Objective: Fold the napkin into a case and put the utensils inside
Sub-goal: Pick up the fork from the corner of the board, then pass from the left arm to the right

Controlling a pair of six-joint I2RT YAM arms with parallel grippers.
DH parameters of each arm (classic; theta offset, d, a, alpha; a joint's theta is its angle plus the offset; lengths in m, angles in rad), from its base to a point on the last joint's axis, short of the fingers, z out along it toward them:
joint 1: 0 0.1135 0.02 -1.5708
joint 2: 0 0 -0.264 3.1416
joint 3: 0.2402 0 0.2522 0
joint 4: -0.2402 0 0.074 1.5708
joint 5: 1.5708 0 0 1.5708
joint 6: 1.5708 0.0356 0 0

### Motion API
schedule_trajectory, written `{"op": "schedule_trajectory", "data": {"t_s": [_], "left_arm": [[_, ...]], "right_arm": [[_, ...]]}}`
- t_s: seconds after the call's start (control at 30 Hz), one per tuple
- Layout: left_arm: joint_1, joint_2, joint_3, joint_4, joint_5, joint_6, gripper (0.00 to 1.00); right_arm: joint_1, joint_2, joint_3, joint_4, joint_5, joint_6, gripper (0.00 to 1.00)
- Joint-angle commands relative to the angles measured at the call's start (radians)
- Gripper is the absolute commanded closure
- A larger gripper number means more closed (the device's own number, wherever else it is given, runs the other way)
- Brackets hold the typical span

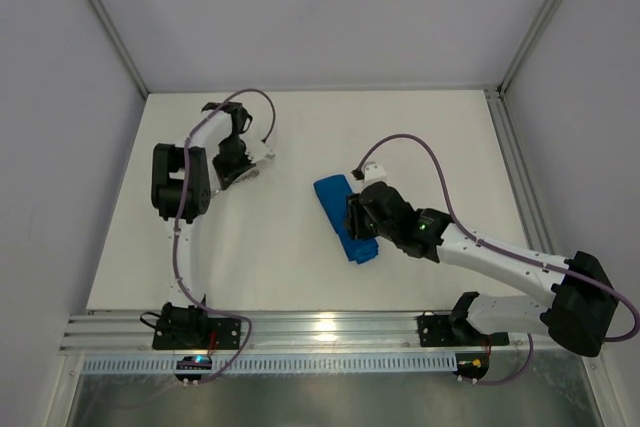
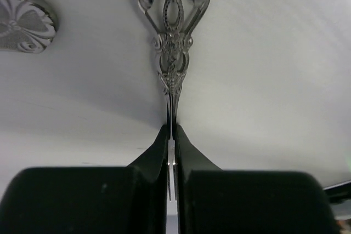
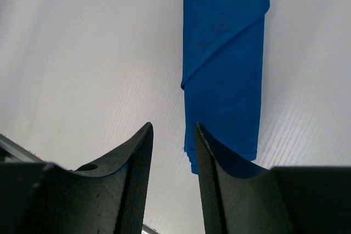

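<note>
The napkin lies folded as a narrow bright blue case (image 1: 340,212) in the middle of the table, and also shows in the right wrist view as a case (image 3: 225,69) with a diagonal fold across it. My right gripper (image 3: 173,130) hovers open over its near end with nothing between the fingers. At the far left, my left gripper (image 2: 171,130) is shut on the thin stem of a silver utensil (image 2: 173,36) with an ornate handle; whether it is the knife or the fork is hidden. The ornate end of a second utensil (image 2: 24,26) lies to its left.
A white table (image 1: 300,267) is bounded by grey walls and a metal rail (image 1: 320,332) along its near edge. The left arm (image 1: 180,182) is folded over the far left, and the right arm (image 1: 500,257) stretches in from the near right.
</note>
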Motion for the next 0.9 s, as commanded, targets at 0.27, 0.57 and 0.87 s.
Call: {"op": "schedule_trajectory", "data": {"t_s": [0.27, 0.57, 0.87], "left_arm": [[0.098, -0.357, -0.372, 0.475, 0.643, -0.872, 1.0], [0.087, -0.656, -0.705, 0.744, 0.659, -1.38, 1.0], [0.04, -0.806, -0.776, 0.792, 0.588, -1.435, 1.0]], "right_arm": [[-0.003, -0.03, -0.025, 0.085, 0.015, 0.053, 0.6], [0.0, 0.004, -0.034, 0.303, -0.073, 0.1, 0.59], [0.083, 0.399, 0.231, 0.53, -0.171, 0.131, 0.34]]}}
